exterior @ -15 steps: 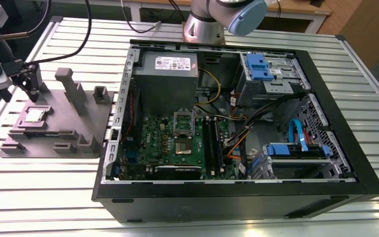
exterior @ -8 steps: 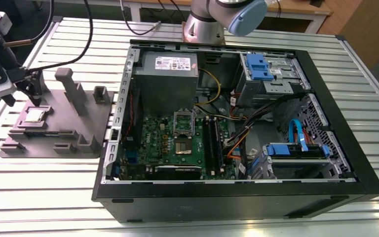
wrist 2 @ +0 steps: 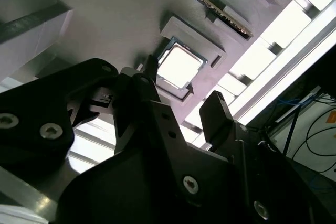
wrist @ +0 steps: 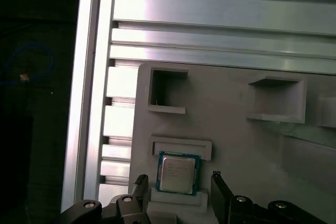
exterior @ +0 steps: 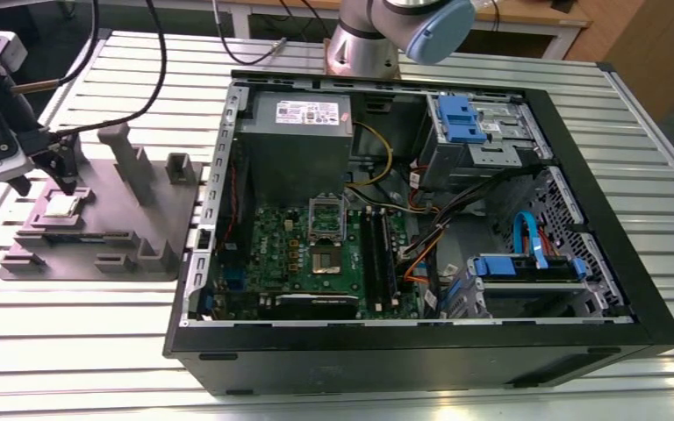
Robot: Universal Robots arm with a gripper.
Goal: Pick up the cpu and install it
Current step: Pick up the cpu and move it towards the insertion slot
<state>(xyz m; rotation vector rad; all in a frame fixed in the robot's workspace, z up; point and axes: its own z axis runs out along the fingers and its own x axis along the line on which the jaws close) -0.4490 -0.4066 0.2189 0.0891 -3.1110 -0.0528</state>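
Note:
The cpu is a small square chip with a shiny metal top, lying flat in a raised nest on the grey fixture at the exterior view's left. Both wrist views show the cpu seated in that nest. My gripper hangs just above it, open. In both wrist views the gripper straddles the chip, with one black finger on one side and the other finger on the opposite side. Nothing is held between them.
An open computer case lies on the slatted metal table, with the motherboard's socket and its raised hinged frame at its middle. A power-supply box, drive cages and cables fill the case. Upright posts stand on the fixture.

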